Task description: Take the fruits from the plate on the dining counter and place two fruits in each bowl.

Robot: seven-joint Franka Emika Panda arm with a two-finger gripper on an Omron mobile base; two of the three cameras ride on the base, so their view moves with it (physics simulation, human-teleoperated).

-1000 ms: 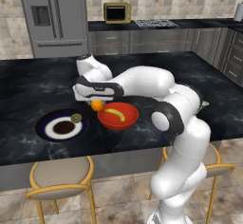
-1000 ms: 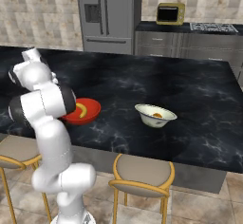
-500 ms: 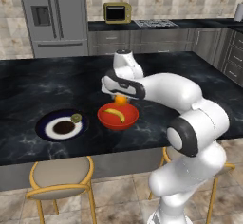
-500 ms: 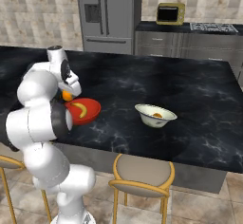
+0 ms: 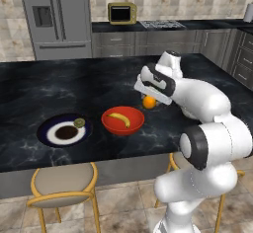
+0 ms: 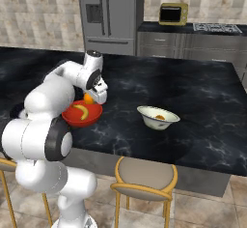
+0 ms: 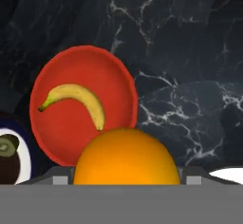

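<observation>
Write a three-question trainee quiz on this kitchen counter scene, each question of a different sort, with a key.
1. True or false: the curved yellow banana lies on the blue-rimmed round plate.
2. Multiple choice: the two-finger gripper holds A) a round orange fruit, B) the small olive-green fruit, C) nothing.
3. Fill in: the pale cream-white bowl already holds one ____ fruit.

Key
1. False: it lies in the glossy red bowl.
2. A: the orange fruit sits between the gripper's fingers, above the black marble counter, beyond the red bowl's rim.
3. Orange, as far as the right base view shows; the green fruit sits on the plate.
</observation>
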